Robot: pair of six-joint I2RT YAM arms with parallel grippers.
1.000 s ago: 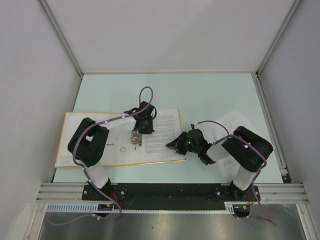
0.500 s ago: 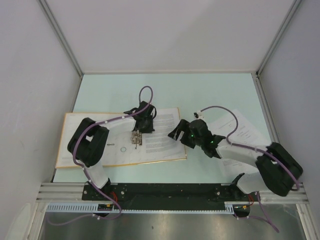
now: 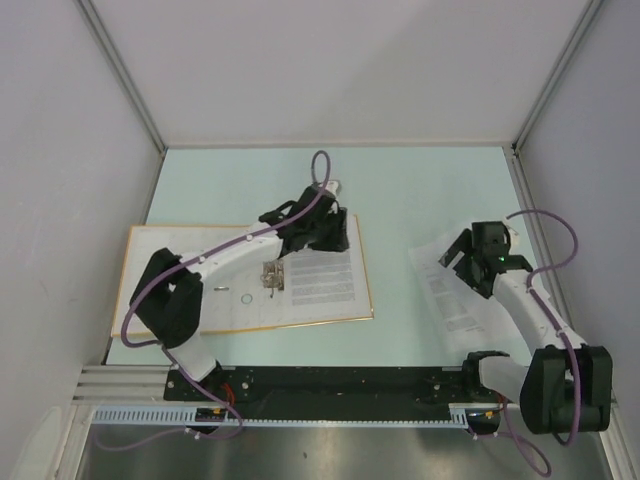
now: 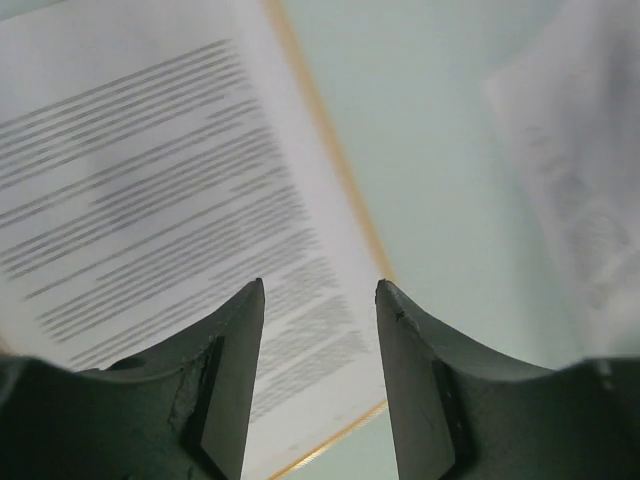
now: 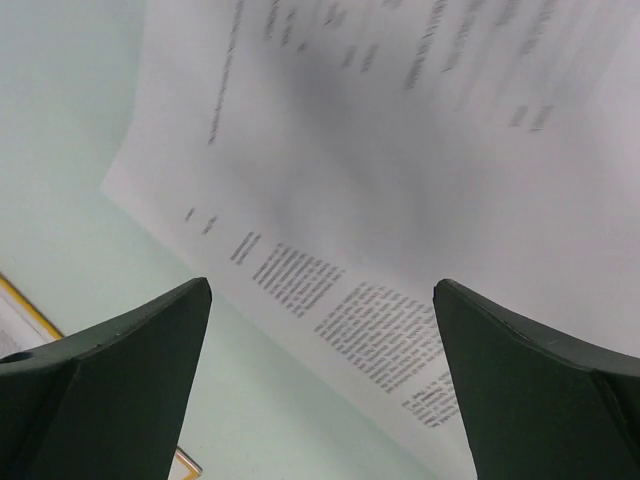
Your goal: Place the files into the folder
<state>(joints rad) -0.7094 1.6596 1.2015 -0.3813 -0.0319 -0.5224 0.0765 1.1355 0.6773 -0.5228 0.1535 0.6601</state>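
The folder (image 3: 170,270) lies open on the left of the table, cream inside, with its metal rings (image 3: 272,275) in the middle. One printed sheet of the files (image 3: 322,282) lies flat on its right half. My left gripper (image 3: 333,233) hovers over that sheet's far edge, open and holding nothing; in the left wrist view the gripper (image 4: 320,285) frames the sheet (image 4: 150,180) and the folder's orange edge (image 4: 330,150). More loose files (image 3: 462,305) lie at the right. Above their far end my right gripper (image 3: 466,256) stands wide open and empty, as the right wrist view (image 5: 320,285) shows over the printed paper (image 5: 420,150).
The pale green table (image 3: 400,190) is boxed in by grey walls on three sides. A metal rail (image 3: 340,385) with the arm bases runs along the near edge. A corner of the folder's orange rim (image 5: 22,299) shows at the left of the right wrist view.
The left gripper opened and shifted up and right from the rings to the sheet's far edge. The right arm swung right, away from the folder, to the loose sheets, its jaws opening wide.
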